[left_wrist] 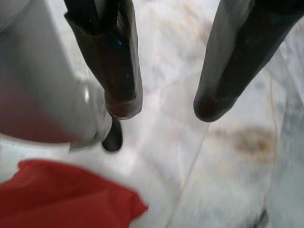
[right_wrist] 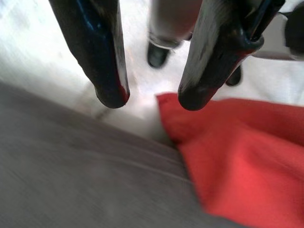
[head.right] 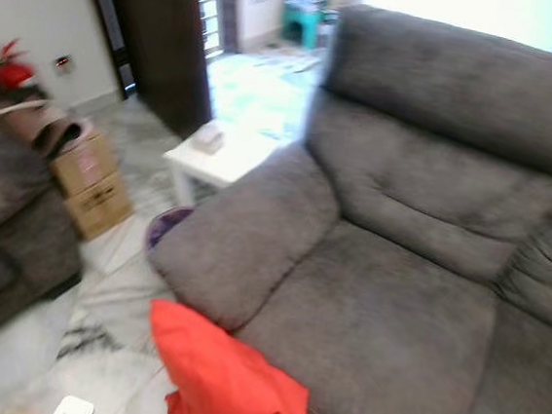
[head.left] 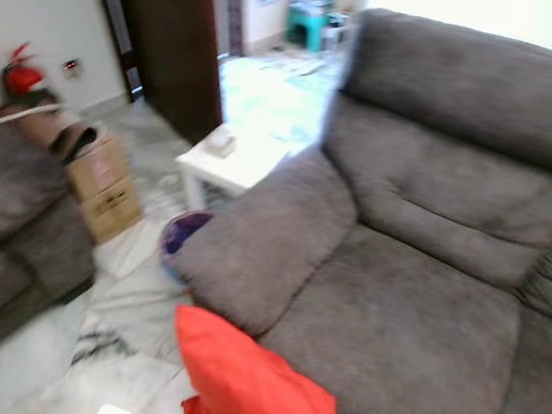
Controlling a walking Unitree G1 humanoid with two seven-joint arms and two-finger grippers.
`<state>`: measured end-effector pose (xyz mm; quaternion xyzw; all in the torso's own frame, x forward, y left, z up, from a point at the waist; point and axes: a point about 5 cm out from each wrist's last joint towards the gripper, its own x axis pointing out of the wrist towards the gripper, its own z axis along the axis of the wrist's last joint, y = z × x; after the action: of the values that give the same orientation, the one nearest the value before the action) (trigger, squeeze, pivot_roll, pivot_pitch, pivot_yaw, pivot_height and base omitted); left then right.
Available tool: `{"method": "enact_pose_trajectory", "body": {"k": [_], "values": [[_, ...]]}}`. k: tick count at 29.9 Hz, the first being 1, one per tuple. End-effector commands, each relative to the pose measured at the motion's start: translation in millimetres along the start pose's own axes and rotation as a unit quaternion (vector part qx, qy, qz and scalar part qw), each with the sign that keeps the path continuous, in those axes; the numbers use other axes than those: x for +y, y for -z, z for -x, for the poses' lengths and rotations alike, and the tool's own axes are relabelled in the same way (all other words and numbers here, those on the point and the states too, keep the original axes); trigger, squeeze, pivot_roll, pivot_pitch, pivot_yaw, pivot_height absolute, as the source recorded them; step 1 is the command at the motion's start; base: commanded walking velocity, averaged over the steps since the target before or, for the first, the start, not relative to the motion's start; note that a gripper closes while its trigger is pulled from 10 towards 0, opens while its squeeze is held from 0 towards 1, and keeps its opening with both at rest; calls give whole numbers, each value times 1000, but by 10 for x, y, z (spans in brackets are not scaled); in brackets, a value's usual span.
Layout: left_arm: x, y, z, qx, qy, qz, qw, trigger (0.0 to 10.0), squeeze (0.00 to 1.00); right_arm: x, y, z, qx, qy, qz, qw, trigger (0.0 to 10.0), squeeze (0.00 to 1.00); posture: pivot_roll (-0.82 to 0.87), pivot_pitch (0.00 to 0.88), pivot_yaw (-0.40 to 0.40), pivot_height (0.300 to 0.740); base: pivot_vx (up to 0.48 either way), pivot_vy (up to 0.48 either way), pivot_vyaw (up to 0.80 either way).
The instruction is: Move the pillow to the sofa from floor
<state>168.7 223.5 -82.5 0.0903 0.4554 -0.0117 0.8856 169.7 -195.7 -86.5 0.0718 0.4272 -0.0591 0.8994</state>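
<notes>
At the far left a red fire extinguisher [head.left: 20,73] is seen against the wall, with stacked cardboard boxes [head.left: 105,186] beside a second grey couch [head.left: 10,230]. Further right a small white side worktop [head.left: 229,161] is placed by the armrest of the large grey fabric sofa [head.left: 416,279].

The bright red-orange soft pillow [head.left: 249,385] is found low in the head views, leaning against the sofa's front edge beside the armrest, its lower part on the pale marble floor [head.left: 125,349]; it is not yet on the seat.

In the left wrist view the left end effector [left_wrist: 164,107] is held open over bare marble, and only a corner of the pillow [left_wrist: 66,199] is caught beside it. In the right wrist view the right end effector [right_wrist: 149,97] is likewise open and empty, with the pillow [right_wrist: 237,156] just beyond its fingertips, against the sofa's grey edge [right_wrist: 85,175].

The right arm is judged nearer. The pillow's long axis appears to run along the sofa front, though blur leaves this uncertain.
</notes>
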Motion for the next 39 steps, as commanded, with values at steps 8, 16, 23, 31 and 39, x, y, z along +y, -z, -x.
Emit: {"method": "enact_pose_trajectory", "body": {"k": [8,16,23,31,39], "values": [[50,-85,-10,-17,-13,-13,1000,10000,0,-43,89,28,11,10,-12,1000,10000,0,6,96,8,740,0,0,788],[118,-818,-30,-179,-35,-5,983,10000,0,-164,-336,-14,-87,13,-48,995,10000,0,16,102,11,740,0,0,0],[201,-1437,253,-382,-63,-16,922,10000,0,-209,-790,49,-224,-28,-28,974,10000,0,13,107,14,740,0,0,0],[115,-1163,511,-421,-70,-18,904,10000,0,-45,-988,272,-357,-61,-32,932,10000,0,-9,120,18,740,0,0,0],[204,-1213,571,-424,-87,-21,901,10000,0,35,-1086,300,-379,-42,-38,924,10000,0,-14,120,14,740,0,0,0]]}}
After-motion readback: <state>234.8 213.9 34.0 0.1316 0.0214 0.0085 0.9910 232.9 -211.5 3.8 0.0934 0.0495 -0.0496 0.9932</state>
